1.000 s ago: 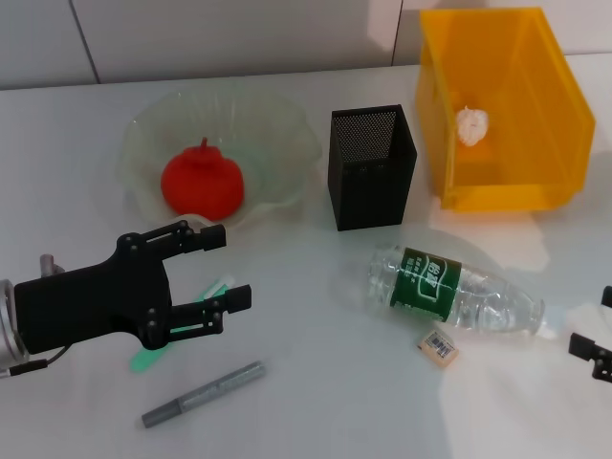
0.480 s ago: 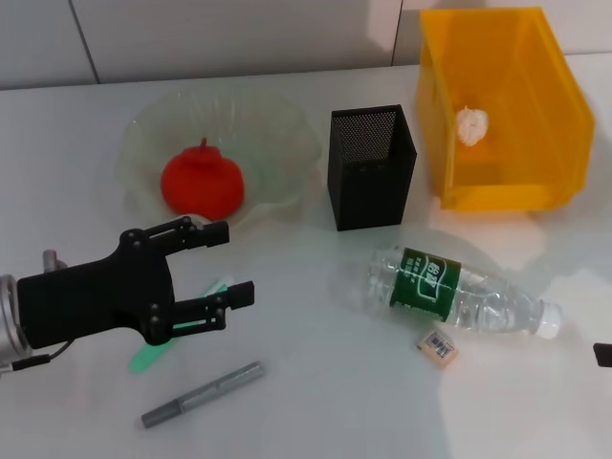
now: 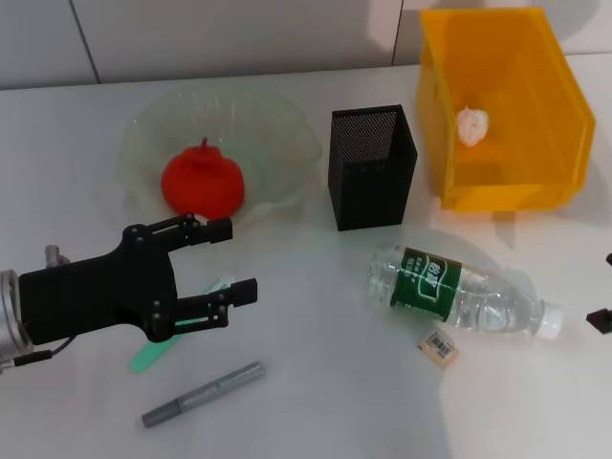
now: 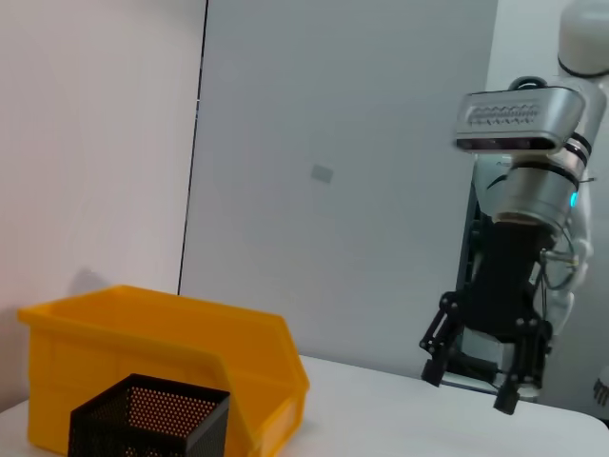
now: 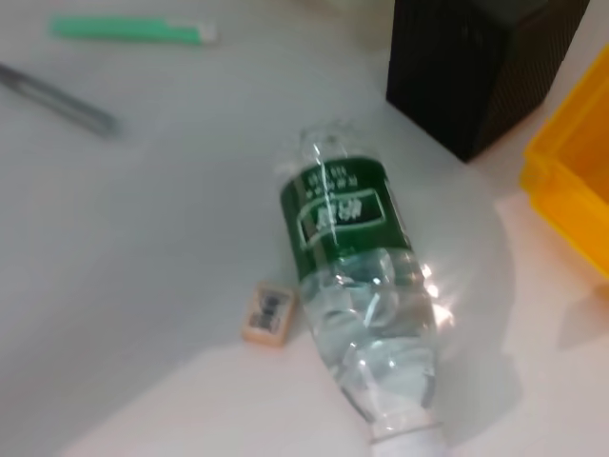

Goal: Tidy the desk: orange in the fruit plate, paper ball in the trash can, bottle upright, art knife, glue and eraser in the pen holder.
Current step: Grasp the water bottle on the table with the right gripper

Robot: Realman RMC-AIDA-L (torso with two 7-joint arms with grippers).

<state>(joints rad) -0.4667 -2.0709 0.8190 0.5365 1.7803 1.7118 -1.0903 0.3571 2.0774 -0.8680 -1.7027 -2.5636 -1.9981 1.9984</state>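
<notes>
The orange (image 3: 201, 185) lies in the fruit plate (image 3: 143, 129). The paper ball (image 3: 471, 125) lies in the yellow trash can (image 3: 507, 196). The bottle (image 3: 449, 292) lies on its side in front of the black pen holder (image 3: 373, 167), cap towards the right. The eraser (image 3: 439, 346) lies just in front of it. My left gripper (image 3: 234, 260) is open above the green glue stick (image 3: 145, 359); the grey art knife (image 3: 203, 393) lies nearer me. My right gripper (image 3: 602, 316) is at the right edge; it shows open and empty in the left wrist view (image 4: 473, 379). The right wrist view shows the bottle (image 5: 357, 286) and eraser (image 5: 268, 312).
The right wrist view also shows the pen holder (image 5: 485, 67), a corner of the trash can (image 5: 571, 181), the glue stick (image 5: 128, 30) and the art knife (image 5: 57, 95). The left wrist view shows the trash can (image 4: 152, 333) behind the pen holder (image 4: 147, 419).
My left gripper has shifted slightly to the right over the glue stick. My right gripper has risen a little and turned at the right edge.
</notes>
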